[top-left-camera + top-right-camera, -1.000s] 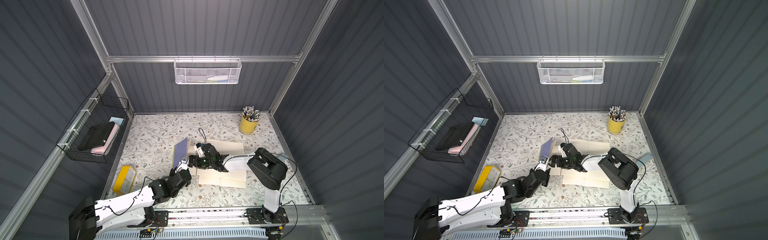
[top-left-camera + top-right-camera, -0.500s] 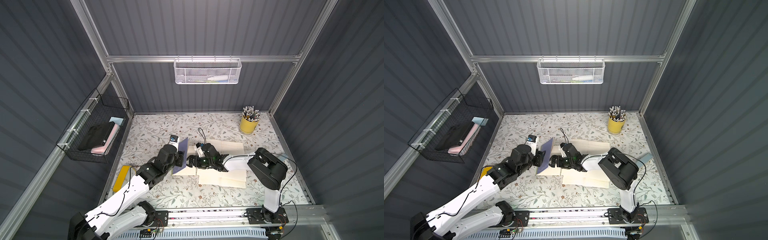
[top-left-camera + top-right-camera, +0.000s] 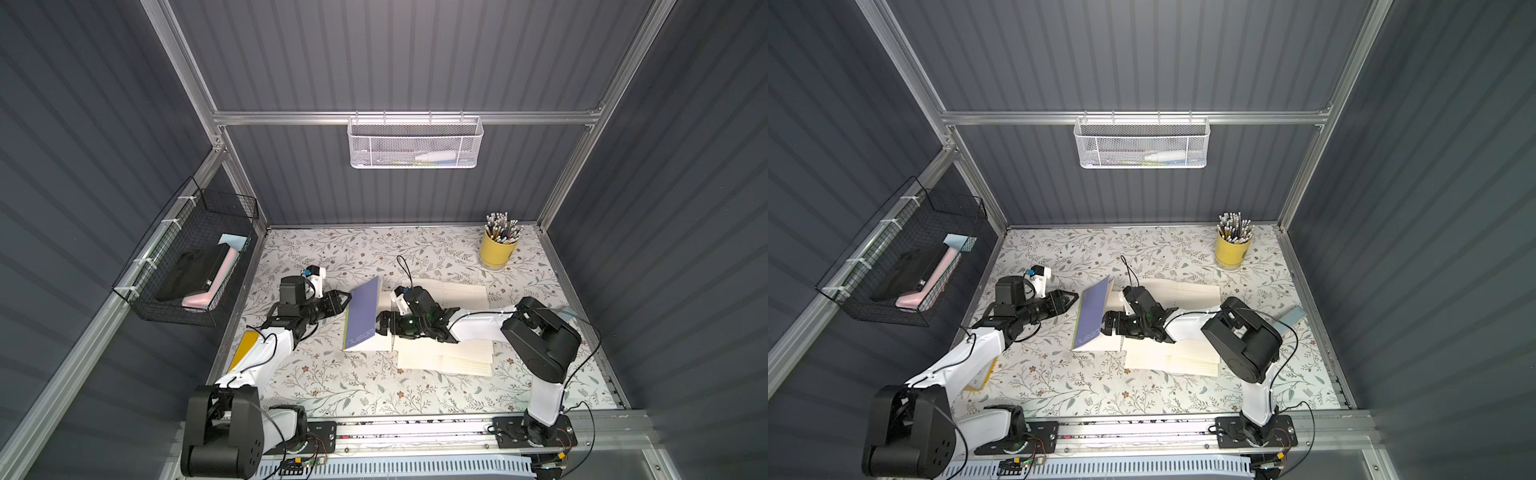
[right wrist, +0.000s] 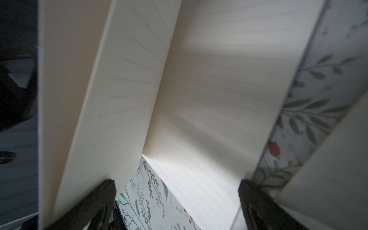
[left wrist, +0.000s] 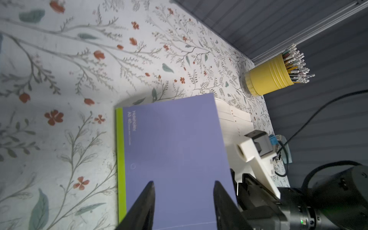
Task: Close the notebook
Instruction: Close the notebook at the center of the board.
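Observation:
The notebook (image 3: 361, 311) (image 3: 1092, 311) lies mid-table with its purple cover raised steeply, green spine strip toward the left. My left gripper (image 3: 347, 297) (image 3: 1074, 296) (image 5: 183, 182) is open just left of the cover, its tips pointing at the cover's outer face (image 5: 175, 149) with nothing between them. On the notebook's right, my right gripper (image 3: 380, 326) (image 3: 1105, 324) (image 4: 177, 183) reaches in under the raised cover, open. One of its fingertips (image 4: 105, 191) rests against the cover's cream inner side (image 4: 79, 99). The lined page (image 4: 209, 99) lies flat below.
Cream lined sheets (image 3: 449, 357) lie under the right arm. A yellow cup of pencils (image 3: 498, 249) stands at the back right. A black wire basket (image 3: 191, 266) hangs on the left wall, a white mesh basket (image 3: 415, 143) on the back wall. A yellow object (image 3: 243, 349) lies at the table's left edge.
My left arm has swung from the table's near side round to the left of the notebook, and its jaws have widened. The cover stays raised and the right arm has not moved.

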You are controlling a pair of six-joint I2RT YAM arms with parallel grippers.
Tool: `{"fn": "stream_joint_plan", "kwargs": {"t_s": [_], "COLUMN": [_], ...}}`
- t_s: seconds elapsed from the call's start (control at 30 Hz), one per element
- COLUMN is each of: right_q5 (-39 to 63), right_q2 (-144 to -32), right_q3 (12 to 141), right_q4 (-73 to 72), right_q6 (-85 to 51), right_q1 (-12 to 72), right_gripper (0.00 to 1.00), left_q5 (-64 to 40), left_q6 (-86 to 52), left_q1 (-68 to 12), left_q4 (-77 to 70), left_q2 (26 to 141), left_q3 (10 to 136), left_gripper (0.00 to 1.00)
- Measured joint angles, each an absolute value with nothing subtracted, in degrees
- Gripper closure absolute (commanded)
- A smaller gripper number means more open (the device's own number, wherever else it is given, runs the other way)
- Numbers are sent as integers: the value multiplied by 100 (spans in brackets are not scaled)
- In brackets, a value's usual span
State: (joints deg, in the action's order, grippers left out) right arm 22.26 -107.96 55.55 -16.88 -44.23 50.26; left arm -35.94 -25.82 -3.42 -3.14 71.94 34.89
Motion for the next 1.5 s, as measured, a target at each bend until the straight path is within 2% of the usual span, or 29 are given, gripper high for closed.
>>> {"fn": "stream_joint_plan", "kwargs": {"t_s": [0.43,0.93,1.17,1.5], "right_q5": [2073,1431,1704,2082], "right_q2": [-10479,-9756,-10097,-10881], "right_q3": [5557,6182,6879,6851], "right_q4": [-1212,-126,-222,-565], "right_q6": [-4278,-3787,-3682,-3789], "right_q1": [5026,5026,5026,5026], "right_gripper": [1,1,1,1], "left_q5": [-3852,-3186,-2720,-2598], "left_q6": [-2716,-2714,-2558,-2456], "left_q1": [-333,-379,-443,-443], "left_q4": [-788,-1011,-681,-200], "left_q2": [7802,8191,8128,8038], "left_q3": [3192,2836,2842,3028], "left_gripper": [54,56,55,54]}}
